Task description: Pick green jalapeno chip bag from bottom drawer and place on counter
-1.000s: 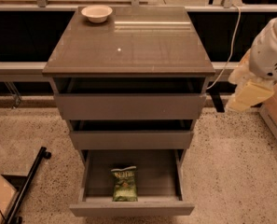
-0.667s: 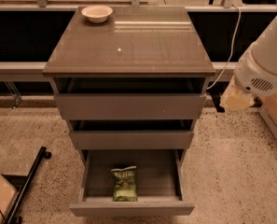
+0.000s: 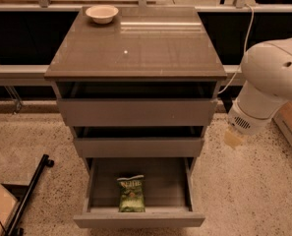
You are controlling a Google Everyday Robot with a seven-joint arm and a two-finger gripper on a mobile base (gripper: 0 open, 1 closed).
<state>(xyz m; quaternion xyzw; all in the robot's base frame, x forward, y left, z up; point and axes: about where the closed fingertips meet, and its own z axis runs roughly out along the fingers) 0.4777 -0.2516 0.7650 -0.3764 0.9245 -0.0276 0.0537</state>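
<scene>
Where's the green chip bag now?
In the camera view, the green jalapeno chip bag lies in the bottom drawer, near its front; the gripper hangs right of the cabinet.

green bag [image 3: 131,194] (yellowish picture), cream hand [image 3: 233,138] far right

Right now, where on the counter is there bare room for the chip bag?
The counter is bare in front and right of the bowl in its back-left corner. The green jalapeno chip bag lies front-centre in the bottom drawer. The gripper hangs right of the cabinet.
</scene>
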